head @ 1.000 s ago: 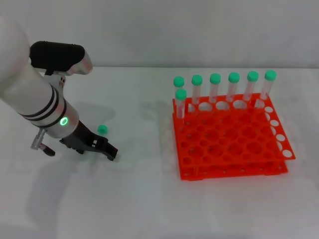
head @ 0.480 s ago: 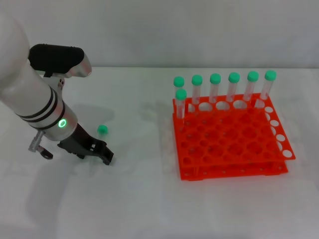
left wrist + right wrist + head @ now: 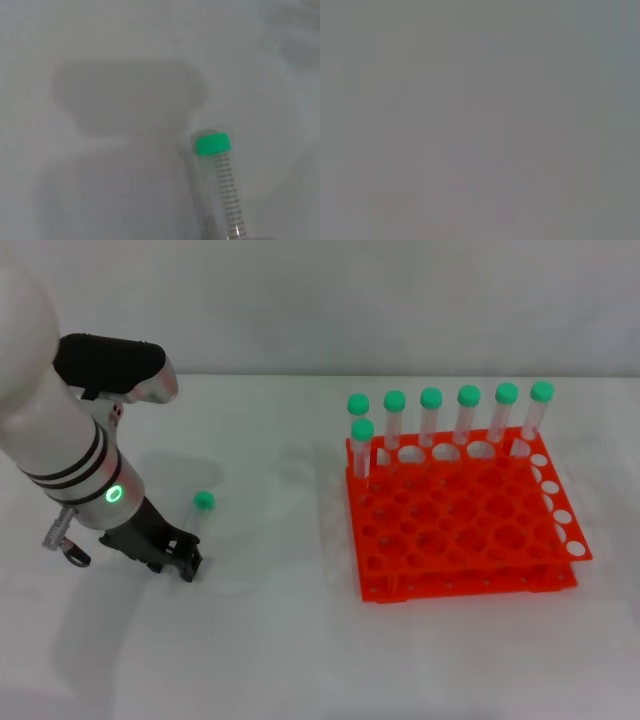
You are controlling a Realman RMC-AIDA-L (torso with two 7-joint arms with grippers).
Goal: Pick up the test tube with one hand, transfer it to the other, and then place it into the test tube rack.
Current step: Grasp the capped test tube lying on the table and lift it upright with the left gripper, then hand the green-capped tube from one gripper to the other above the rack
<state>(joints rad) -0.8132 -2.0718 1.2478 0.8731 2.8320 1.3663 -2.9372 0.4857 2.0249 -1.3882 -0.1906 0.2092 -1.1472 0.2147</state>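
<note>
White counter [image 3: 270, 640], orange test tube rack [image 3: 460, 530] well right; my left gripper [image 3: 185, 562], jaws' state unclear to me, sits beside the test tube [image 3: 199, 516] lying flat. Light, slick, rolls: I'd grip mid-barrel.

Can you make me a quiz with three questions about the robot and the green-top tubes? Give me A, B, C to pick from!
1. Where is the loose test tube?
A. lying on the table beside the left pincer
B. standing in the rack
C. on top of the arm

2. How many tubes stand in the test tube rack?
A. three
B. seven
C. ten

3. Is the loose tube picked up?
A. yes, lifted high
B. no, it lies on the table
C. it is broken

Answers: 1 A, it lies by the pincer; 2 B, six in the back row plus one in front; 3 B, it rests flat on the table.
</note>
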